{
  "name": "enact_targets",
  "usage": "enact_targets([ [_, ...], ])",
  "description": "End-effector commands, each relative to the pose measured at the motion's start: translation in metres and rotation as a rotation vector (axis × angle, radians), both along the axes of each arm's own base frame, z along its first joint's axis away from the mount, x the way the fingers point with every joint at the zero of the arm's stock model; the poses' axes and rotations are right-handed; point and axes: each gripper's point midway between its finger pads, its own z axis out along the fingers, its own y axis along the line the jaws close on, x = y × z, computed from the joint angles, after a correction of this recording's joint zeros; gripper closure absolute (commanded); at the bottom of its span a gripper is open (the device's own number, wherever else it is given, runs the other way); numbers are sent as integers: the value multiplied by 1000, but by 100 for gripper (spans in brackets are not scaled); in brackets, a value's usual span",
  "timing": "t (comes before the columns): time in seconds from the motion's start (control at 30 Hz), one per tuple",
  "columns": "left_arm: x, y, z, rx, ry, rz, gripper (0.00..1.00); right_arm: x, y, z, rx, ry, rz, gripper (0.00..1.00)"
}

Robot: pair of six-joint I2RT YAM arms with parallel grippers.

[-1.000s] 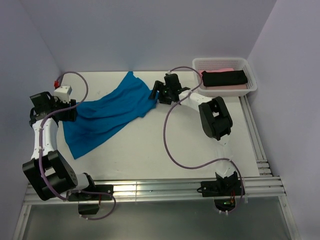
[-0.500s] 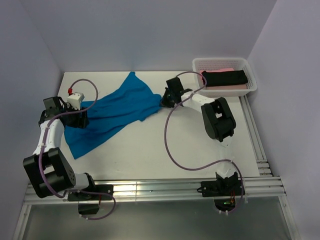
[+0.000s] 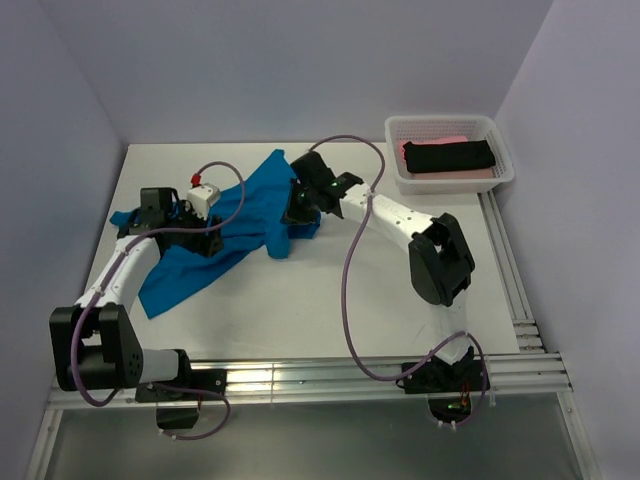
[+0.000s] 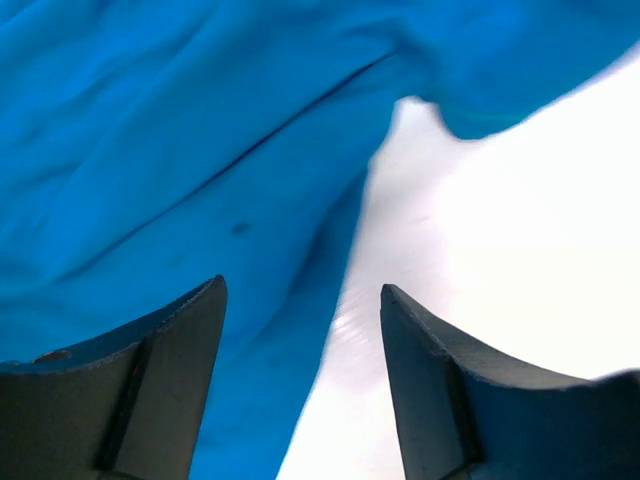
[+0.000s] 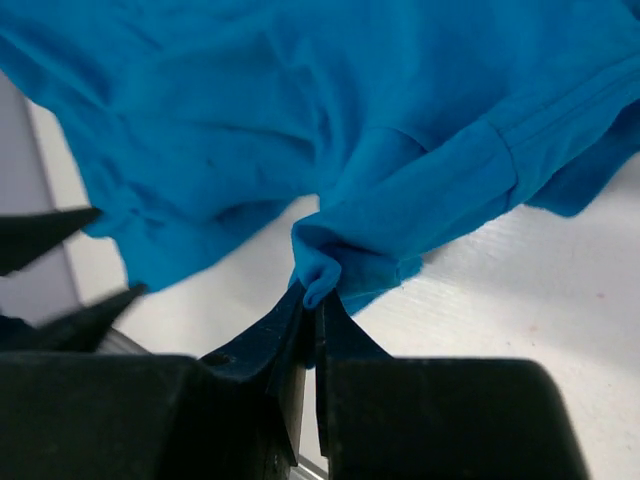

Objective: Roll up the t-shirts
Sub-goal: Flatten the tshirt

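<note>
Blue shirt [image 3: 185, 270] seen crumpled at 10 o'clock on table [image 3: 350, 290], neither flattened nor rolled. Pinched a fold at its 2 o'clock edge with right gripper [image 5: 310, 300], jaws pressed together on the cloth. Hung left gripper [image 4: 300, 300] spread over a shirt edge, holding nothing. Noted black shirt [image 3: 450, 156] atop pink shirt [image 3: 482, 172] in basket [image 3: 505, 178] at 2 o'clock, seemingly finished. Judged remaining: spreading, folding, rolling.

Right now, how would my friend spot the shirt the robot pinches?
On the white table, left of the basket, lies a crumpled blue t-shirt, one fold pinched by the right gripper. It alone is bright blue and lies outside the basket.
</note>
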Motion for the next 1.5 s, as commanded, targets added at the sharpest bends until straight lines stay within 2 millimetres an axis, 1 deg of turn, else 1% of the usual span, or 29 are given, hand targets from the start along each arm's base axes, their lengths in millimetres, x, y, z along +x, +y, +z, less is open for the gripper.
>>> enact_targets([
  [0.0,18,-32,32,-77,-105,-104,30,27,6,48,163,-53,-36,92],
  [0.03,17,-46,35,-117,-118,-155,29,29,9,43,177,-24,-52,94],
  [0.1,20,-56,34,-159,-131,-172,27,32,13,43,206,-12,-55,100],
  [0.13,27,-60,34,-172,-154,-181,25,31,16,43,230,12,-62,100],
  [0.23,31,-75,35,-219,-161,-217,23,29,21,45,275,29,-69,100],
  [0.3,31,-81,35,-234,-171,-219,12,28,21,48,290,24,-73,100],
  [0.33,31,-89,36,-234,-187,-231,12,28,21,49,294,27,-79,100],
  [0.4,36,-95,41,-228,-253,-220,11,27,21,52,301,27,-85,100],
  [0.43,31,-105,40,-234,-258,-242,11,27,21,54,313,33,-92,100],
  [0.47,35,-110,48,-244,-323,-251,11,26,23,55,325,39,-93,100],
  [0.57,34,-126,53,-268,-368,-244,11,23,25,59,372,57,-107,100],
  [0.63,34,-138,46,-261,-358,-251,12,23,28,61,409,68,-116,100],
  [0.7,34,-150,47,-278,-347,-268,13,22,30,65,438,71,-116,100],
  [0.8,39,-156,43,-299,-314,-259,16,21,32,67,461,84,-122,100],
  [0.83,40,-158,37,-296,-299,-259,18,20,31,68,467,89,-124,100],
  [0.9,46,-161,35,-282,-296,-248,26,17,31,70,481,90,-121,100],
  [0.93,49,-163,29,-273,-280,-247,38,16,30,71,486,94,-130,100],
  [1.0,54,-162,23,-254,-267,-224,47,16,27,72,484,86,-148,100],
  [1.03,55,-162,19,-246,-256,-217,55,17,24,72,483,86,-165,100],
  [1.17,57,-161,9,-240,-243,-210,64,15,24,79,506,84,-155,100],
  [1.2,57,-162,8,-242,-235,-215,69,14,25,81,510,85,-146,100],
  [1.23,58,-165,7,-247,-224,-228,83,12,26,81,509,86,-136,100],
  [1.27,56,-166,2,-238,-204,-245,94,10,24,80,491,86,-128,92],
  [1.3,55,-167,1,-241,-192,-263,100,13,20,85,463,38,-109,87],
  [1.33,54,-170,0,-246,-177,-283,100,12,17,83,434,35,-117,85],
  [1.37,50,-172,-2,-251,-168,-311,100,12,9,75,388,31,-138,66],
  [1.4,47,-169,-2,-273,-153,-327,100,11,3,83,374,-26,-115,55],
  [1.43,38,-173,1,-316,-136,-383,100,11,-3,80,356,-42,-129,50],
  [1.47,34,-173,3,-339,-122,-412,100,8,-13,64,329,-50,-148,49],
])
